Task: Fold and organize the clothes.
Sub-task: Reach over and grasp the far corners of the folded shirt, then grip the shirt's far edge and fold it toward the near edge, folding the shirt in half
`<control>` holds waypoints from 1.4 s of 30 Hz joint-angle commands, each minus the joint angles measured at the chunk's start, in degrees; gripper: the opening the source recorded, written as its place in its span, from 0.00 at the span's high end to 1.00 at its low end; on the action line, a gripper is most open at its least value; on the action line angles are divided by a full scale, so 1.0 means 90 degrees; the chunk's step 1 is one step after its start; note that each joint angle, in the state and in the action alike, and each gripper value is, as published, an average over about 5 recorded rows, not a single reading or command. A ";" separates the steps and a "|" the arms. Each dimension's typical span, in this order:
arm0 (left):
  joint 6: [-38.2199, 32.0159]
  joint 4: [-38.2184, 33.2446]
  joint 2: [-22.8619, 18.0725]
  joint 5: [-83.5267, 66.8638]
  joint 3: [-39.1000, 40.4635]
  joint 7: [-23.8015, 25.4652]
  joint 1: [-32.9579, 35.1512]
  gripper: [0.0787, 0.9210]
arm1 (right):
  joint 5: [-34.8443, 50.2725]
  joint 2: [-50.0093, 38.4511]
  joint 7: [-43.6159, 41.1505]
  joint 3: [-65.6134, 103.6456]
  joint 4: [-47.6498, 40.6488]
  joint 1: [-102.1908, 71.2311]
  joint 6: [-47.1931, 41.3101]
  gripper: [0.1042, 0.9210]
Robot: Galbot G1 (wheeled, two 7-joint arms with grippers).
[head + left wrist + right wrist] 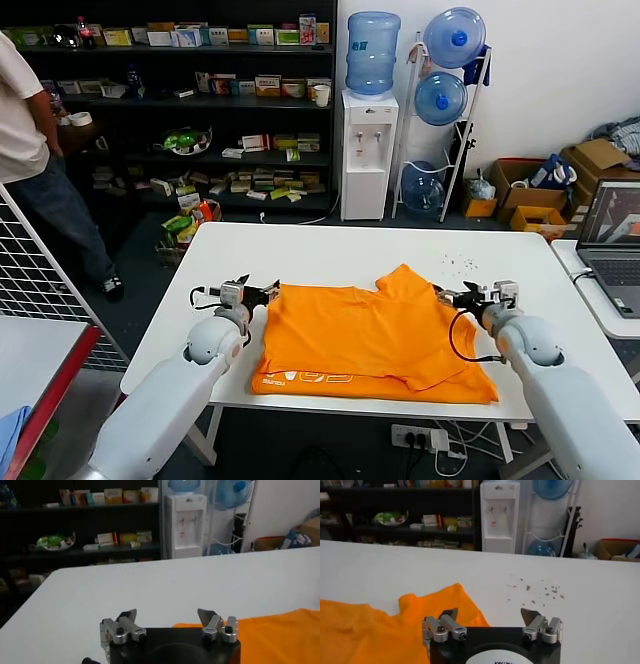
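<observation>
Orange T-shirt [365, 340] lies on the white table [320, 250], partly folded, sleeve bunched up at the far edge, white lettering along the near hem. It sits between the two grippers. Left gripper [268, 292] low over the table at the shirt's left edge, fingers spread wide, nothing pinched; in the left wrist view [170, 617] the orange cloth [280, 635] lies just beside and slightly ahead of one finger, bare table ahead of the rest. Right gripper [447, 296] low at the shirt's right edge near the folded sleeve, fingers also spread, holding nothing; right wrist view [492, 616] shows the shirt [375, 630] beside and under one finger, small dark specks [535, 592] on the table ahead of the gripper. Laptop [615, 240] on a side table off beyond the right gripper. Water dispenser [368, 150] and shelves [190, 100] far ahead of both grippers.
</observation>
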 commanded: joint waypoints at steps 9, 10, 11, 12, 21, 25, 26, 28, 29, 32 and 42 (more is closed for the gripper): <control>0.0045 0.2110 -0.0816 0.0088 0.0252 0.0241 -0.0909 0.12 | -0.1010 0.0917 -0.0634 -0.0626 -0.2384 0.1326 0.0487 0.18; 0.0073 0.2059 -0.0796 0.0050 0.0251 0.0242 -0.0882 0.14 | -0.1010 0.0941 -0.0638 -0.0647 -0.2396 0.1346 0.0471 0.21; 0.0094 0.2016 -0.0780 0.0027 0.0250 0.0246 -0.0852 0.15 | -0.1008 0.0961 -0.0636 -0.0662 -0.2403 0.1360 0.0448 0.24; 0.0116 0.1979 -0.0765 0.0003 0.0247 0.0254 -0.0823 0.18 | -0.1010 0.0975 -0.0637 -0.0681 -0.2408 0.1372 0.0428 0.28; 0.0257 0.1560 -0.0618 -0.0273 0.0201 0.0364 -0.0507 0.49 | -0.1075 0.1089 -0.0659 -0.0733 -0.2438 0.1397 0.0343 0.62; 0.0211 0.1390 -0.0573 -0.0267 0.0177 0.0441 -0.0385 0.64 | -0.0924 0.1029 -0.0571 -0.0736 -0.2186 0.1299 0.0359 0.77; 0.0177 0.1336 -0.0548 -0.0262 0.0170 0.0446 -0.0363 0.68 | -0.0837 0.0987 -0.0524 -0.0746 -0.2043 0.1251 0.0378 0.82; 0.0106 0.1213 -0.0487 -0.0256 0.0156 0.0463 -0.0331 0.74 | -0.0645 0.0892 -0.0412 -0.0768 -0.1703 0.1144 0.0406 0.88; 0.0059 0.1143 -0.0448 -0.0255 0.0144 0.0471 -0.0324 0.78 | -0.0535 0.0836 -0.0334 -0.0777 -0.1493 0.1073 0.0413 0.92; -0.0069 0.0911 -0.0340 -0.0276 0.0098 0.0488 -0.0314 0.88 | -0.0270 0.0683 -0.0066 -0.0776 -0.0861 0.0830 0.0385 0.97; -0.0183 -0.0602 0.0231 -0.0465 -0.0093 0.0349 0.0252 0.99 | -0.0270 0.0031 0.0557 -0.0337 0.1063 -0.0482 0.0601 0.98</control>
